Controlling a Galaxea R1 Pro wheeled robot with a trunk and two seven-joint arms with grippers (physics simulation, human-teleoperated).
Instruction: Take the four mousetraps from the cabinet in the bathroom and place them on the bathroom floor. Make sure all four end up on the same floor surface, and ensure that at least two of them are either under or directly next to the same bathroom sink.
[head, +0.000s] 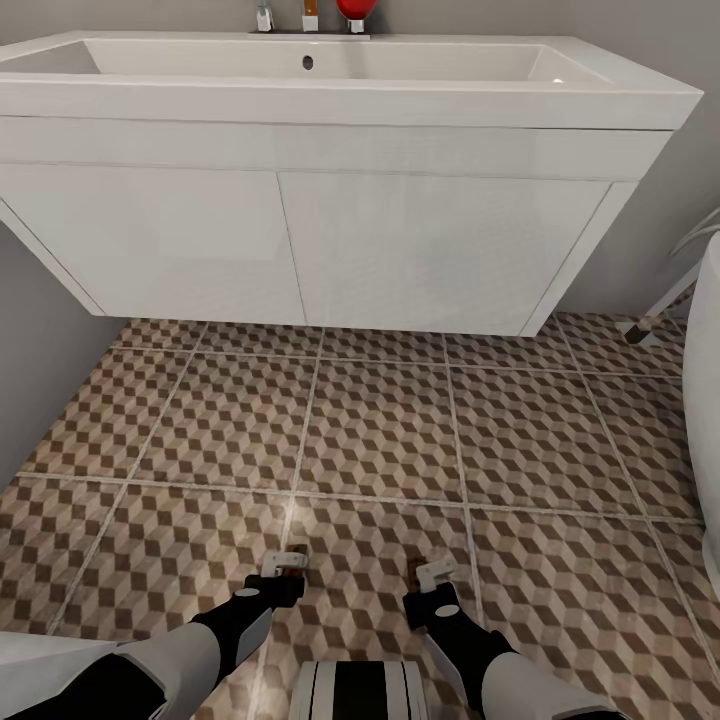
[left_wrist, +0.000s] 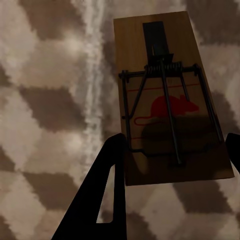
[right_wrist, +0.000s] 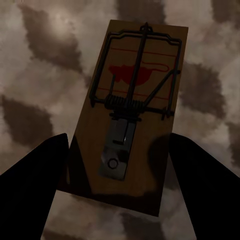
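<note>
Head view: both arms are low over the bathroom floor (head: 380, 430), in front of the sink (head: 330, 75), a wide white basin with a white two-door unit (head: 300, 240) hung beneath it. Chrome tap fittings (head: 264, 16) and a red object (head: 352, 10) sit at the basin's back edge. The left hand (head: 285, 568) and right hand (head: 436, 578) are side by side, apart from each other, both pointing at the tiles well short of the sink unit's front. Left wrist view: a mousetrap (left_wrist: 170, 95) sits between the left hand's (left_wrist: 172, 150) dark fingers (left_wrist: 107, 190), one finger at each long edge of the tan board, black wire spring and red mouse mark facing the camera; hand closed onto the board edges, as far as visible. Cube-pattern tile and a pale grout line are behind it; whether the board touches the floor I can't tell. Right wrist view: a second mousetrap (right_wrist: 132, 110) lies between the right hand's (right_wrist: 117, 170) two dark fingers (right_wrist: 35, 185), metal tab end nearest the camera, red mark at the far end. Fingers flank the board's near end; contact isn't clear, so grip state on the right is uncertain. At the right edge of the head view are a white curved fixture (head: 705, 400) and a bit of a plant (head: 700, 232).
</note>
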